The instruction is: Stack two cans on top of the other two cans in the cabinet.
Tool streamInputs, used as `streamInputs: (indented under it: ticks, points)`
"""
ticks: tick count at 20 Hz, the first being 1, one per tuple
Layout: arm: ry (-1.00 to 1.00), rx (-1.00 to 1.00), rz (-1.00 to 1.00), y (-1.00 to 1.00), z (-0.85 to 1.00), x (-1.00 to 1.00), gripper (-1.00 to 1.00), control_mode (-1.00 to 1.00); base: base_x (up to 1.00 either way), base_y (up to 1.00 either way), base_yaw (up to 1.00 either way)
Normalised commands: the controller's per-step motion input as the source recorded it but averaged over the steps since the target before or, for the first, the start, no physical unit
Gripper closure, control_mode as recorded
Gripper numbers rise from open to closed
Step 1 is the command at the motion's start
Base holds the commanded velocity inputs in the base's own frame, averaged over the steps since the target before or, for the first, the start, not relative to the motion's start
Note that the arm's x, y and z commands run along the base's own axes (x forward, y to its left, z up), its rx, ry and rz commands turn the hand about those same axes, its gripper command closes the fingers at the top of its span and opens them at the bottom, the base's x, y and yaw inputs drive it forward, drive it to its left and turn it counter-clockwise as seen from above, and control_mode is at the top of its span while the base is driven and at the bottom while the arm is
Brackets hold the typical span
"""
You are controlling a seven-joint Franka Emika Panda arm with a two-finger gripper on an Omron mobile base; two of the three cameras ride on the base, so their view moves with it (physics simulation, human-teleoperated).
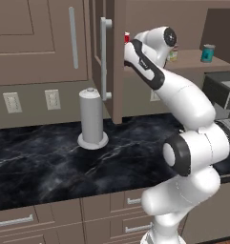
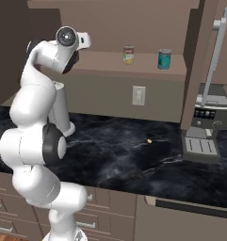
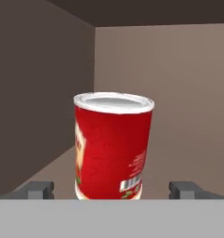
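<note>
Through the hand camera I saw my two-finger gripper (image 3: 111, 189) spread wide, its dark finger tips (image 3: 39, 189) standing well apart on either side of a red cylindrical can with a silvery-white top (image 3: 114, 146), neither tip touching it. The can stood upright just ahead of the hand, between the fingers' lines. Its body was glossy red, with a white-and-yellow label curling round the side to the hand's left, fine pale print and a small barcode low on the side to the right, and a pale raised rim around the lid. It stood on another can in the brown wooden cabinet (image 3: 48, 93), whose side wall ran close on the hand's left and whose back wall lay beyond the can. From the right base camera, farther along the shelf to the hand's right, I saw a small can with a pale label and red and yellow marks (image 2: 128, 54), then a teal can with a silvery top (image 2: 165, 59), both upright and apart.
</note>
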Motion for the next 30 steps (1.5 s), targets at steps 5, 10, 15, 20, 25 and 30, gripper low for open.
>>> streamInputs:
  ticks: [5,10,15,20,25,30]
  points:
    - [0.00,0.01,-0.11,-0.09,0.00,-0.47,-1.00,-1.00,0.00,0.00,0.00]
    - [0.00,0.03,-0.14,-0.16,0.00,-0.73,-1.00,-1.00,0.00,0.00,0.00]
    - [0.05,0.01,-0.21,-0.34,0.00,-0.54,-1.00,-1.00,0.00,0.00,0.00]
    - [0.14,0.00,-0.23,-0.55,0.03,-0.35,-1.00,-1.00,0.00,0.00,0.00]
    - [0.16,0.00,-0.15,-0.65,0.04,-0.24,-1.00,-1.00,0.00,0.00,0.00]
    - [0.16,0.00,-0.09,-0.64,0.00,-0.11,-1.00,-1.00,0.00,0.00,0.00]
